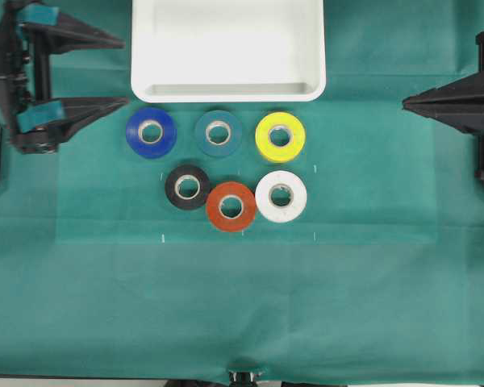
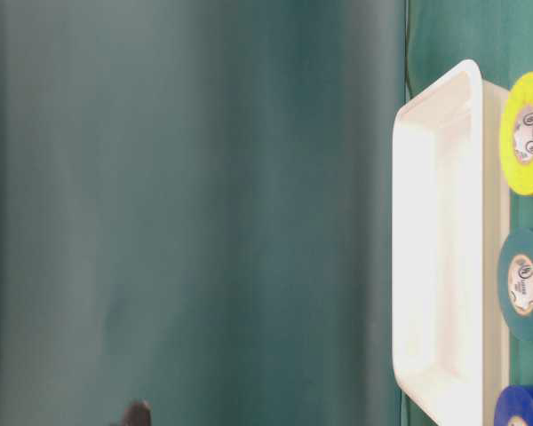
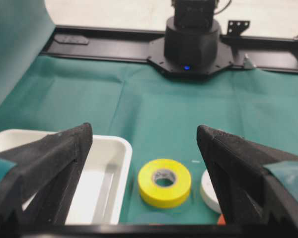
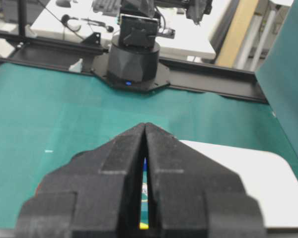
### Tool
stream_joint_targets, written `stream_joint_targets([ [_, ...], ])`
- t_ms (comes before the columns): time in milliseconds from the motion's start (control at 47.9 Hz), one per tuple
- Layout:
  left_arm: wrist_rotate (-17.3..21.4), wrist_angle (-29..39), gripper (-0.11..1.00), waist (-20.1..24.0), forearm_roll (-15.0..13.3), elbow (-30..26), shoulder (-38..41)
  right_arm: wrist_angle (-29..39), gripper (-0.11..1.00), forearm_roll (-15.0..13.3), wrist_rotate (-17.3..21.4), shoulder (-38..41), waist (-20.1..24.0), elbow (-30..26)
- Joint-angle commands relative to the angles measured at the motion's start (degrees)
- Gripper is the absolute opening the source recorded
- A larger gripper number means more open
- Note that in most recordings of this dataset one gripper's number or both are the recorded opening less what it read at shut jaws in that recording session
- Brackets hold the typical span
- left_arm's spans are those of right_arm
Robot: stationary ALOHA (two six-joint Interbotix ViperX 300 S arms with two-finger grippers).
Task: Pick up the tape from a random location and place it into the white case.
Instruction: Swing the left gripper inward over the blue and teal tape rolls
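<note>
**Overhead: six rolls below the case, both claws held clear**

Centrally, the white case (image 1: 227, 48) is set at the top edge of the green cloth (image 1: 242, 306), its near rim just above a row of three rolls. The tape (image 1: 219, 132), teal, is found in the middle of that row, between the blue roll (image 1: 151, 132) and the yellow roll (image 1: 280, 136), near the case rim but apart from it. Below, the black roll (image 1: 187, 187), the orange-red roll (image 1: 231, 206) and the white roll (image 1: 281, 196) are packed touching. Bare cloth is left on both sides and across the lower half.

The left gripper (image 1: 123, 70) is held wide apart at the left edge, beside the case; nothing is gripped or touched. The right gripper (image 1: 406, 102) is pressed together, empty, well apart from the rolls.
</note>
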Motion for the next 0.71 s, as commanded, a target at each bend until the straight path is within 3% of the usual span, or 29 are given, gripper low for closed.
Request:
stream_joint_targets([
  [0,0.09,-0.7,0.98,0.18,-0.09,-3.78,2.64,-0.18,0.0,-0.09,-0.09,0.44,-0.09,-1.58],
  [501,0.09,-1.85,0.98,0.18,-0.09,-16.52,18.19,0.26,0.0,-0.09,-0.09,0.62,-0.09,-1.49],
  [688,0.53,-1.76,0.98,0.18,-0.09,-19.25,20.48,0.62,0.0,-0.09,0.0,0.62,-0.09,-1.58],
])
